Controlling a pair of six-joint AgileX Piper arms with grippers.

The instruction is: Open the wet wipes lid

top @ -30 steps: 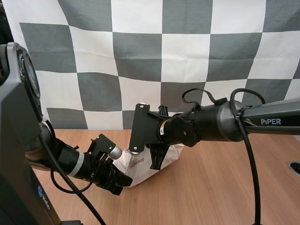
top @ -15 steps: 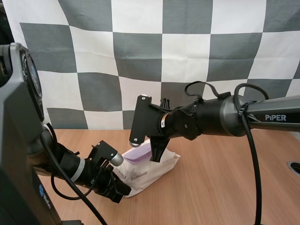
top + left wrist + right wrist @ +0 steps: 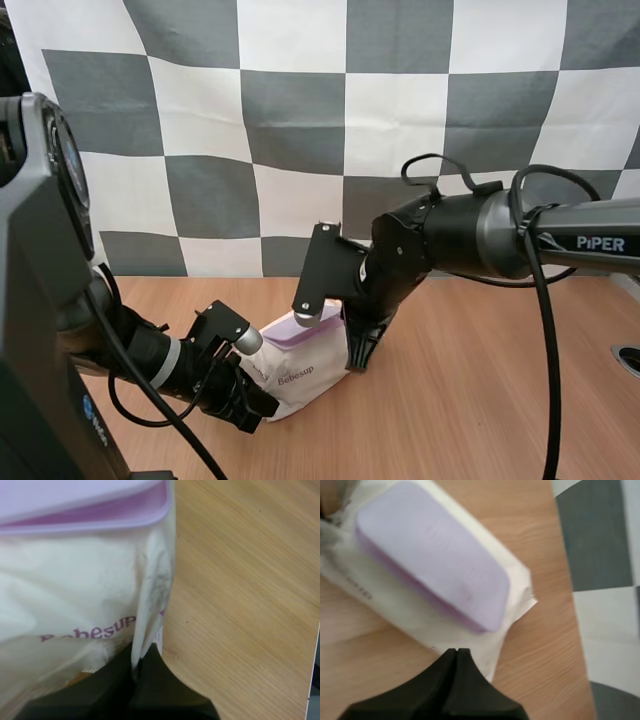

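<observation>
Black left gripper [image 3: 142, 654] pinching wet wipes pack [image 3: 75, 595] seam; right gripper [image 3: 456, 651] clenched empty at pack edge, purple lid [image 3: 432, 555] closed

Pack of wet wipes [image 3: 300, 372]: lies on the table [image 3: 480, 400] at about 8 o'clock from the table's middle, with the lid [image 3: 298, 328] on its upper face toward the pack's 12 o'clock edge. Left gripper [image 3: 255, 400]: at the pack's 8 o'clock corner, tips pinching the end seam. Right gripper [image 3: 358, 355]: at the pack's 3 o'clock end, tips together, just beside the opposite seam.
</observation>
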